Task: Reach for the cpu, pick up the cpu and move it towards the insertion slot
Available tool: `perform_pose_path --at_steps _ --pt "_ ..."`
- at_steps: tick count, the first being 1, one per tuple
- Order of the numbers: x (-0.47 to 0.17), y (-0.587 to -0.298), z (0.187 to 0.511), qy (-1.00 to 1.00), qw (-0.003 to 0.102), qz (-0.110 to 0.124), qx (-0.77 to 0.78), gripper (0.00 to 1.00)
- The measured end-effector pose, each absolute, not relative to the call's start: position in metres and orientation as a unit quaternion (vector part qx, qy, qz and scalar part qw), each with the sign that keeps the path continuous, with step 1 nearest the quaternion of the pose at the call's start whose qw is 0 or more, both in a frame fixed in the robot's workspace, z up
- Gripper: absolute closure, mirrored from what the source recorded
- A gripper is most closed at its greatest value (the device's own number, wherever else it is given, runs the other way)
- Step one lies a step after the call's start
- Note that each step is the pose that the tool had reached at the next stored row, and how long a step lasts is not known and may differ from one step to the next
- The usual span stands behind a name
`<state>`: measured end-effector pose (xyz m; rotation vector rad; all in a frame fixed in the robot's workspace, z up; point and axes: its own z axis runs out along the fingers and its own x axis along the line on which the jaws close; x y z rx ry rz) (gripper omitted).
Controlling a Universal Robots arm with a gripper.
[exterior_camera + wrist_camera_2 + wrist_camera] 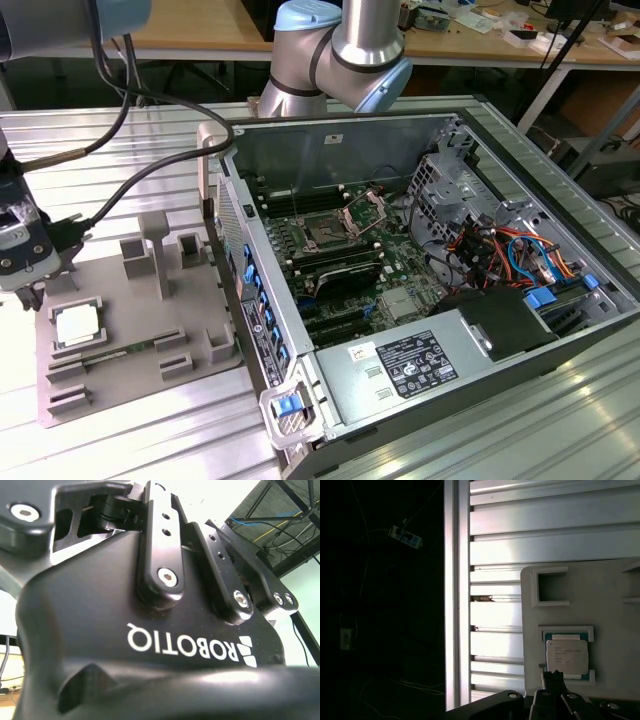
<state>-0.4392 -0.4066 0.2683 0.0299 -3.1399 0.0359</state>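
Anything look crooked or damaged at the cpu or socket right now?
Nothing stands out. The cpu lies flat and square in its frame on the grey tray, and the insertion slot looks open and unobstructed.

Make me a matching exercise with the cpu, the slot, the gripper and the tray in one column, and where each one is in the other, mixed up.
1 cpu
2 slot
3 gripper
4 tray

A on the green board inside the case
B on the ribbed table beside the case
C in a frame of the tray
D at the exterior view's left edge, close to the cpu

Pairs: 1-C, 2-A, 3-D, 4-B
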Motion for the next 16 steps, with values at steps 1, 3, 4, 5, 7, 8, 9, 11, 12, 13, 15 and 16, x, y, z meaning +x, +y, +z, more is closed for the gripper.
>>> perform_pose_path --at_steps 1,3,4,5,7,8,9,11,12,13,15,16 --pt "-0.439 -0.4066 0.2682 -1.0 0.001 0.012 0.01 0.89" --pt "-0.4387 -0.4066 0.2679 -1.0 0.001 0.012 0.01 0.89" --pt "-0.4385 -0.4066 0.2678 -1.0 0.001 0.012 0.01 0.89" --pt "-0.4384 -0.4066 0.2677 -1.0 0.001 0.012 0.01 0.89" --pt "-0.438 -0.4066 0.2673 -1.0 0.001 0.012 0.01 0.89" --pt "-0.4378 -0.4066 0.2672 -1.0 0.001 0.012 0.01 0.89" --pt "-0.4377 -0.4066 0.2671 -1.0 0.001 0.012 0.01 0.89" --pt "-0.4373 -0.4066 0.2669 -1.0 0.001 0.012 0.01 0.89" --pt "-0.4372 -0.4066 0.2667 -1.0 0.001 0.013 0.01 0.89" --pt "-0.437 -0.4066 0.2667 -1.0 0.001 0.013 0.01 0.89" --pt "-0.4365 -0.4066 0.2663 -1.0 0.001 0.013 0.01 0.89" --pt "-0.4363 -0.4066 0.2662 -1.0 0.001 0.013 0.01 0.89"
